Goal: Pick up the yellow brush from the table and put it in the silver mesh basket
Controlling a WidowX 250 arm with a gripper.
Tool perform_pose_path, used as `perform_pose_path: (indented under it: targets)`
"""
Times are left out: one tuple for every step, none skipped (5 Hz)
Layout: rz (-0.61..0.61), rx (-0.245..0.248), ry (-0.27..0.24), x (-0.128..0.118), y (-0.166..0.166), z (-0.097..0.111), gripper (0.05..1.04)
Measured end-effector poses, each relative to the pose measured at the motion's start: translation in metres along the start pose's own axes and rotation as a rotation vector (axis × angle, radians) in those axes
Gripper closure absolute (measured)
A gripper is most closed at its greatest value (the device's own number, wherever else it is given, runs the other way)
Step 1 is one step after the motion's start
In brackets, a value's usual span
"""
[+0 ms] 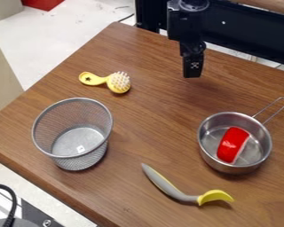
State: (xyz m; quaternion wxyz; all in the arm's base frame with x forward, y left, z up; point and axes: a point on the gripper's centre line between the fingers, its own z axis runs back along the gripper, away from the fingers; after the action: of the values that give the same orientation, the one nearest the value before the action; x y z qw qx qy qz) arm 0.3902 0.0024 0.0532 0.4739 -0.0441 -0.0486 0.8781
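The black gripper (192,66) hangs over the back middle of the wooden table, touching nothing. To its lower left lies a yellow brush (119,82) with pale bristles, its handle pointing left. A steel pot (263,153) with a wire handle stands at the right, below the gripper in the view, and a red object (233,144) with a pale edge rests inside it. At the left is a round wire mesh basket (79,160). A grey spoon with a yellow bowl (214,196) lies near the front, between basket and pot.
The brown wooden table (150,128) has its left edge running from the upper middle down to the left side. A dark rail (251,37) runs behind its back edge. Black equipment with a cable (14,204) is at the bottom left corner, off the table.
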Motion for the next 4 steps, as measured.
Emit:
perform_pose_path:
  targets:
    - [-0.007, 0.044, -0.025, 0.004, 0.007, -0.016, 0.088]
    - [-0.171, 0.084, -0.011, 0.009, 0.010, -0.016, 0.088]
    - [-0.310, 0.119, -0.006, 0.018, 0.007, -0.013, 0.088]
    - [-0.498, 0.136, 0.034, 0.028, 0.003, -0.010, 0.088]
